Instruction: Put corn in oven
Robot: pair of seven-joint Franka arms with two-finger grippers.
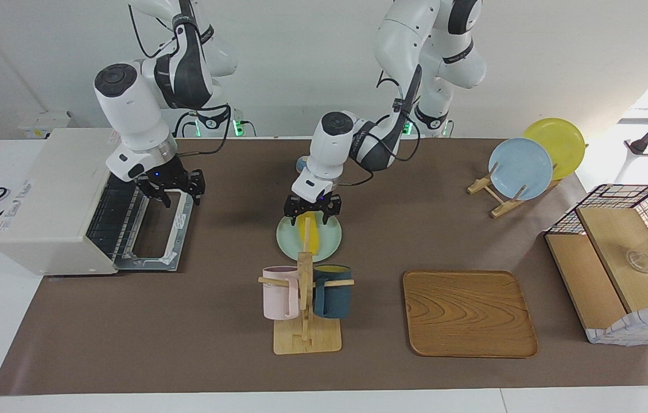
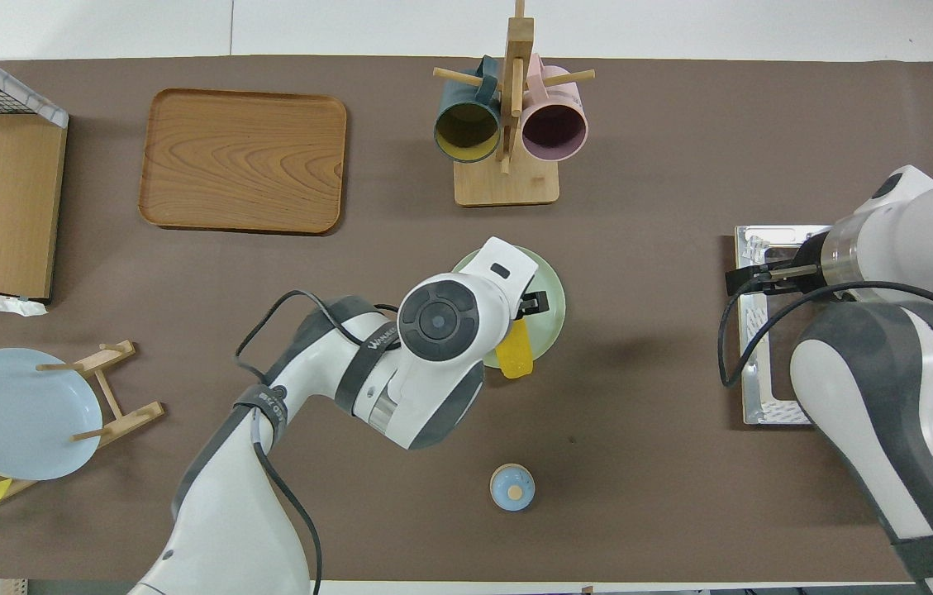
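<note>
The smooth bright yellow tapered corn cob (image 1: 307, 235) lies on the round pale green plate (image 1: 290, 245), probably light, stiff and slippery, so the left gripper (image 1: 312, 213), fingers spread over it, should pinch mid-length, while the right gripper (image 1: 176, 190) moves, opening, over the off-white toaster oven's (image 1: 51, 201) lowered door.

Yellow corn (image 1: 307, 234) lies on a pale green plate (image 1: 289, 244); off-white oven (image 1: 48, 201) at frame left; pink mug (image 1: 279, 293) and teal mug (image 1: 334, 298); blue plate (image 1: 520, 168), yellow plate (image 1: 559, 137); brown wood-grain tray (image 1: 469, 313).
</note>
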